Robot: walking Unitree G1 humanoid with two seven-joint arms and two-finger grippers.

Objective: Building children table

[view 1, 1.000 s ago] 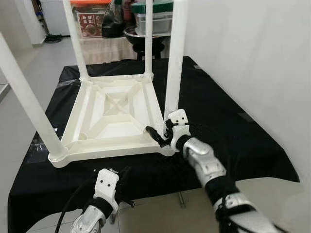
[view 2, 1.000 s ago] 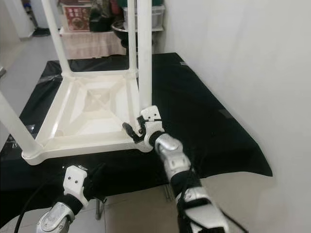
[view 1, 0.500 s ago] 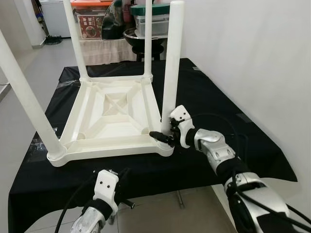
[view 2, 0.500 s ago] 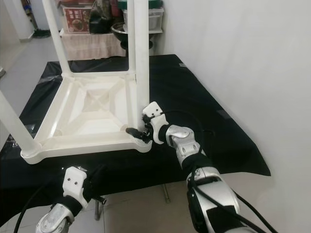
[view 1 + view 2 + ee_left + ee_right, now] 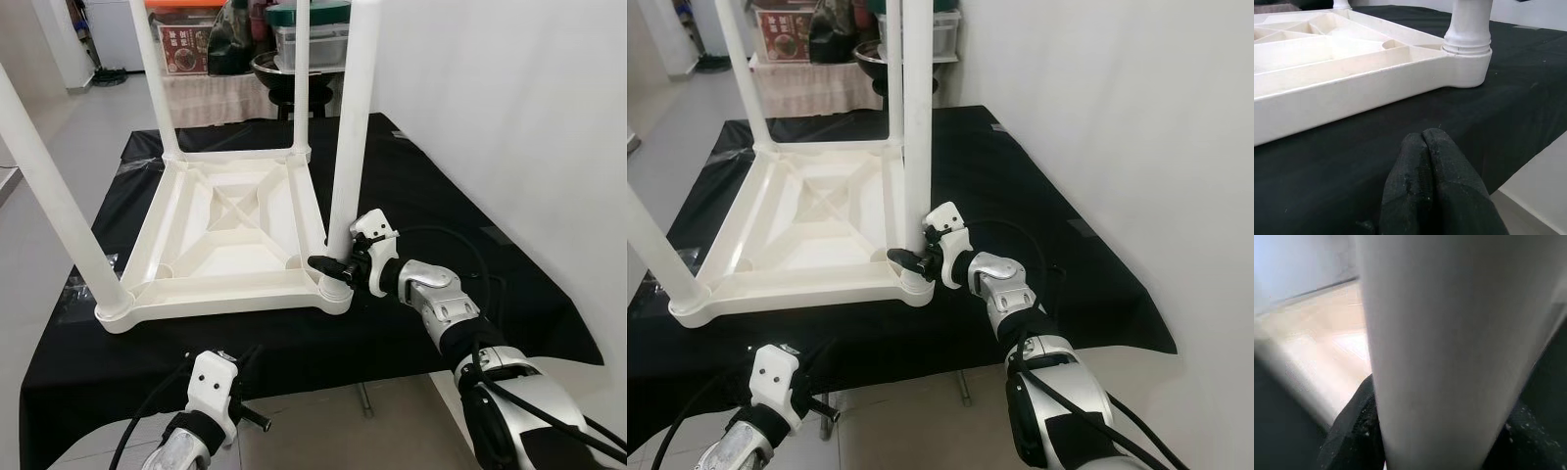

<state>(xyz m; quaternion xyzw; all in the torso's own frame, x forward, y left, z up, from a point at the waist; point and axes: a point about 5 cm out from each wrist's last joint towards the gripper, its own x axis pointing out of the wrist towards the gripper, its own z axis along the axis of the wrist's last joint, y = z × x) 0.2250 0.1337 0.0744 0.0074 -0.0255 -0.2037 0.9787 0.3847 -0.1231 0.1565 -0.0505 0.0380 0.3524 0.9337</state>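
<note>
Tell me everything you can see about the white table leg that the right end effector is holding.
The white table leg is a smooth round tube that looks like plastic. It stands upright in the near right corner socket of the upturned white tabletop, which lies on a black cloth. Its upper end runs out of the picture. The right end effector is shut on it just above the socket, one black finger on each side.

Left gripper point(image 5: 1425, 139): two black fingers pressed together with tips touching; hovering low over the black cloth point(image 5: 1508, 112)
White plastic upturned table frame point(image 5: 1327, 93): lies flat on the cloth; ribbed underside faces up
Round white leg point(image 5: 1469, 22): stands upright in the frame's corner socket; ringed collar at its base
Pale floor point(image 5: 1540, 183): beyond the cloth's edge
</note>
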